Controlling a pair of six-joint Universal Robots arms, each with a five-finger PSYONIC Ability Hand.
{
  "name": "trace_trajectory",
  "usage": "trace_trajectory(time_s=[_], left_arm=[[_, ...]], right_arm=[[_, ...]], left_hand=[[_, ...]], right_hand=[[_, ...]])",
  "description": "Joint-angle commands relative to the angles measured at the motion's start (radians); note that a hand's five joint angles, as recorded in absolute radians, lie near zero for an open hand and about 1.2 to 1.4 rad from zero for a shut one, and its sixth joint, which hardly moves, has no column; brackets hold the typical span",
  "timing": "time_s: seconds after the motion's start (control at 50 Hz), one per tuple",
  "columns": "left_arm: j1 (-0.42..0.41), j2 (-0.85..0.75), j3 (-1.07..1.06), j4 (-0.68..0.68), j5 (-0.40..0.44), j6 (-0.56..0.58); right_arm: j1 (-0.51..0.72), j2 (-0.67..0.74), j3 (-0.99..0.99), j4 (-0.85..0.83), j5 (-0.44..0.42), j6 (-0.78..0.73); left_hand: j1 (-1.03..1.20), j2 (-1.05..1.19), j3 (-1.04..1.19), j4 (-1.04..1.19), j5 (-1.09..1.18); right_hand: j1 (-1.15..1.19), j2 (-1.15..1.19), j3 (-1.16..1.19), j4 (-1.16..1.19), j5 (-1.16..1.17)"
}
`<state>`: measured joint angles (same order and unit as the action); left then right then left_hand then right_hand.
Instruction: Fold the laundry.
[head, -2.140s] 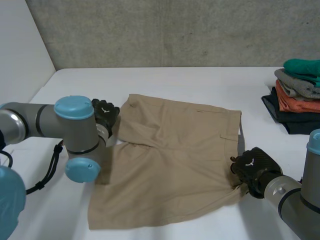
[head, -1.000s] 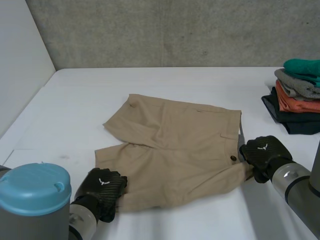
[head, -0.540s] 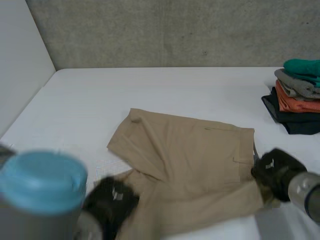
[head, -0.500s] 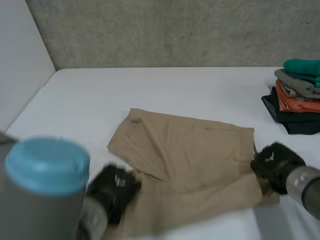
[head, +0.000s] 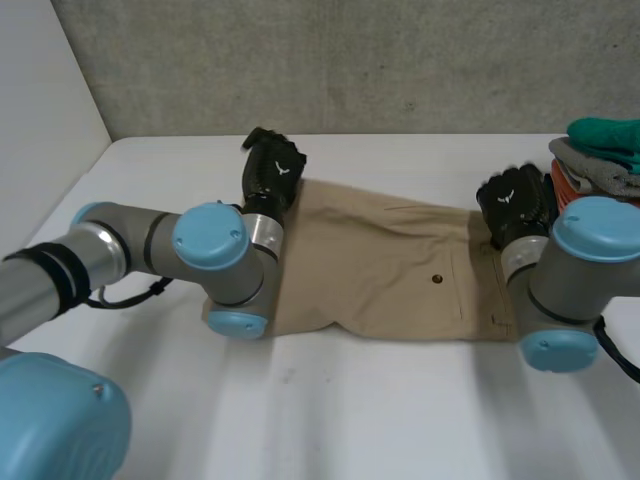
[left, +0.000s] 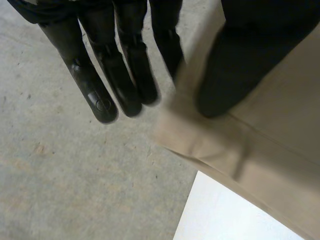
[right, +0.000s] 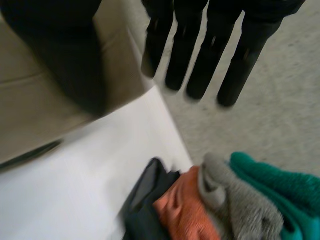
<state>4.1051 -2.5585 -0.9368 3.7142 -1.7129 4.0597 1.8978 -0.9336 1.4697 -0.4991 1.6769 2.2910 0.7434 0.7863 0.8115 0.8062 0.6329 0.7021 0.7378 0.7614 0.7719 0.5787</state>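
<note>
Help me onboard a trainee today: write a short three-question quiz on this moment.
1. What colour is the top garment of the clothes stack? A orange, B green, C black.
2. True or false: the shorts lie on that stack.
3. Where on the shorts are the left hand and right hand?
Key: 1 B. 2 False. 3 At the far edge's two corners, one hand each.

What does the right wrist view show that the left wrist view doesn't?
Right wrist view adds: the black right hand, thumb pinching a corner of the tan fabric shorts, and the stack of folded dark, orange, grey and teal clothes beyond its fingertips. Left wrist view has instead: the black left hand, thumb pinching another corner. Both share: the shorts, the white table, the grey concrete wall.
</note>
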Motion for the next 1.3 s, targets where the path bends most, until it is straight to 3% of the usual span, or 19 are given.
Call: trace_trajectory(time_s=[0.02, 0.12, 0.22, 0.34, 0.48, 0.58, 0.64, 0.66, 0.72, 0.8, 0.88, 0.9, 0.98, 1.04, 1.12, 1.18, 1.2, 1.3], left_arm=[[-0.023, -0.013, 0.012, 0.015, 0.027, -0.021], [-0.042, 0.132, -0.118, 0.015, 0.022, -0.041], [-0.046, 0.263, -0.304, 0.007, 0.016, -0.105], [-0.054, 0.437, -0.517, -0.026, -0.025, -0.307], [-0.06, 0.506, -0.622, -0.095, -0.027, -0.501], [-0.071, 0.508, -0.628, -0.125, -0.028, -0.513], [-0.071, 0.508, -0.628, -0.131, -0.03, -0.515], [-0.071, 0.508, -0.628, -0.132, -0.031, -0.515], [-0.071, 0.508, -0.628, -0.132, -0.031, -0.515], [-0.071, 0.53, -0.64, -0.137, -0.033, -0.512], [-0.068, 0.583, -0.674, -0.137, -0.031, -0.516], [-0.068, 0.592, -0.677, -0.137, -0.031, -0.516], [-0.065, 0.627, -0.698, -0.14, -0.031, -0.521], [-0.058, 0.649, -0.718, -0.142, -0.031, -0.518], [-0.043, 0.676, -0.741, -0.142, -0.031, -0.521], [-0.023, 0.696, -0.757, -0.142, -0.031, -0.521], [-0.019, 0.701, -0.761, -0.142, -0.031, -0.521], [0.007, 0.718, -0.775, -0.142, -0.031, -0.522]], right_arm=[[0.0, 0.035, -0.063, -0.084, 0.076, 0.024], [-0.006, -0.086, -0.003, -0.027, 0.054, 0.091], [-0.026, -0.247, 0.089, 0.25, -0.095, 0.189], [-0.1, -0.274, 0.152, 0.525, -0.219, 0.34], [-0.132, -0.261, 0.211, 0.493, -0.272, 0.418], [-0.132, -0.182, 0.205, 0.444, -0.258, 0.412], [-0.132, -0.146, 0.193, 0.433, -0.256, 0.409], [-0.132, -0.14, 0.184, 0.429, -0.249, 0.407], [-0.138, -0.149, 0.181, 0.413, -0.215, 0.398], [-0.16, -0.204, 0.215, 0.331, -0.135, 0.302], [-0.175, -0.298, 0.251, 0.295, -0.1, 0.087], [-0.177, -0.301, 0.254, 0.289, -0.097, -0.014], [-0.16, -0.301, 0.236, 0.24, -0.091, -0.187], [-0.1, -0.3, 0.218, 0.176, -0.104, -0.238], [0.108, -0.251, 0.175, 0.032, -0.173, -0.268], [0.239, -0.197, 0.159, -0.047, -0.296, -0.275], [0.286, -0.168, 0.158, -0.058, -0.374, -0.283], [0.359, -0.061, 0.15, -0.018, -0.503, -0.312]], left_hand=[[-0.569, -0.612, -0.637, -0.632, -0.633], [-0.569, -0.612, -0.637, -0.632, -0.633], [-0.569, -0.612, -0.637, -0.632, -0.633], [-0.569, -0.612, -0.637, -0.632, -0.633], [-0.551, -0.593, -0.619, -0.613, -0.615], [-0.548, -0.59, -0.616, -0.61, -0.612], [-0.548, -0.59, -0.616, -0.61, -0.612], [-0.548, -0.59, -0.616, -0.61, -0.612], [-0.548, -0.59, -0.616, -0.61, -0.612], [-0.55, -0.593, -0.619, -0.613, -0.614], [-0.556, -0.599, -0.624, -0.619, -0.62], [-0.559, -0.602, -0.627, -0.622, -0.623], [-0.559, -0.602, -0.627, -0.622, -0.623], [-0.562, -0.605, -0.63, -0.625, -0.626], [-0.562, -0.605, -0.63, -0.625, -0.626], [-0.562, -0.605, -0.63, -0.625, -0.626], [-0.562, -0.605, -0.63, -0.625, -0.626], [-0.565, -0.608, -0.633, -0.628, -0.629]], right_hand=[[-0.528, -0.563, -0.587, -0.597, -0.579], [-0.528, -0.563, -0.587, -0.597, -0.579], [-0.528, -0.563, -0.587, -0.597, -0.579], [-0.465, -0.5, -0.524, -0.534, -0.516], [-0.424, -0.459, -0.483, -0.493, -0.475], [-0.321, -0.357, -0.38, -0.391, -0.372], [0.039, 0.003, -0.02, -0.031, -0.012], [0.628, 0.592, 0.568, 0.558, 0.576], [0.694, 0.658, 0.635, 0.624, 0.643], [0.694, 0.658, 0.635, 0.624, 0.643], [0.694, 0.658, 0.635, 0.624, 0.643], [0.694, 0.658, 0.635, 0.624, 0.643], [0.694, 0.658, 0.635, 0.624, 0.643], [0.694, 0.658, 0.635, 0.624, 0.643], [0.694, 0.658, 0.635, 0.624, 0.643], [0.694, 0.658, 0.635, 0.624, 0.643], [0.694, 0.658, 0.635, 0.624, 0.643], [0.694, 0.658, 0.635, 0.624, 0.643]])
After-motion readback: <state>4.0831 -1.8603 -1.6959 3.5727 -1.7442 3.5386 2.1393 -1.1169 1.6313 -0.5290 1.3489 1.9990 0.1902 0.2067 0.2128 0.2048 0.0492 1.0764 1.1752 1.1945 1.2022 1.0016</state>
